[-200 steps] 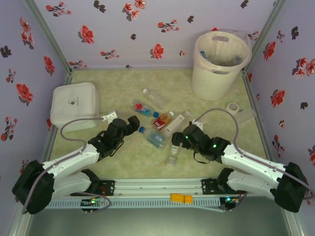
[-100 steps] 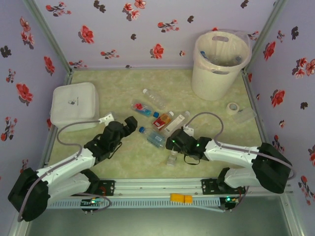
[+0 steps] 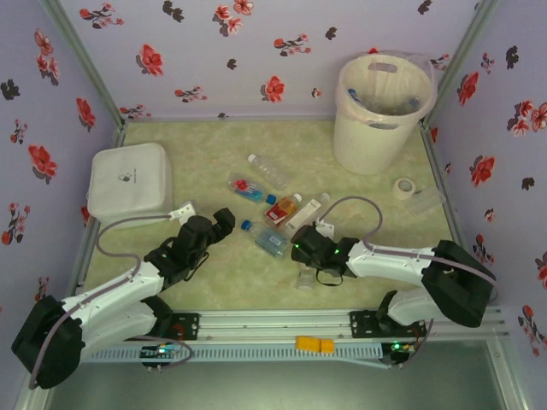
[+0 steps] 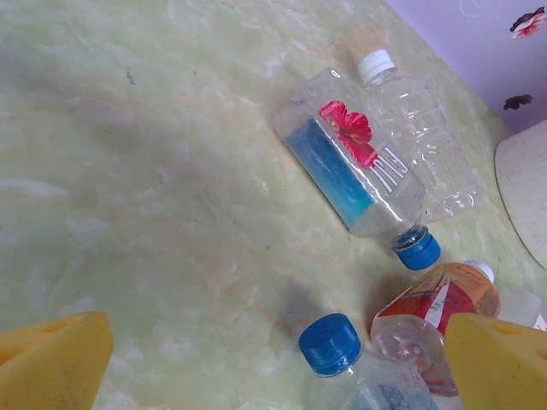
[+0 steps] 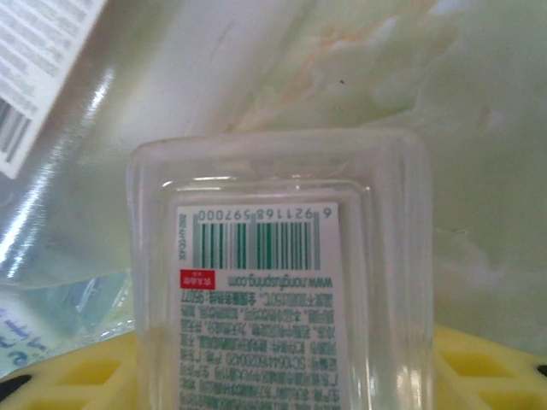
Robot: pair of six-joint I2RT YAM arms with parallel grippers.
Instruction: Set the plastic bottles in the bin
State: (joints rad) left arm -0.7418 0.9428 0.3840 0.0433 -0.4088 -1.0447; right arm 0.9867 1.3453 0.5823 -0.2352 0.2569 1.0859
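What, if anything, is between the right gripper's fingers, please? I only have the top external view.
Observer: A clear, square-sided bottle lies between the right gripper's yellow pads, its barcode label facing the camera.
Operator: Thank you. Are the pads pressing it?
Observer: I cannot tell; they flank it closely on both sides.
Operator: And the left gripper?
Observer: The left gripper is open, nothing between its own pads.
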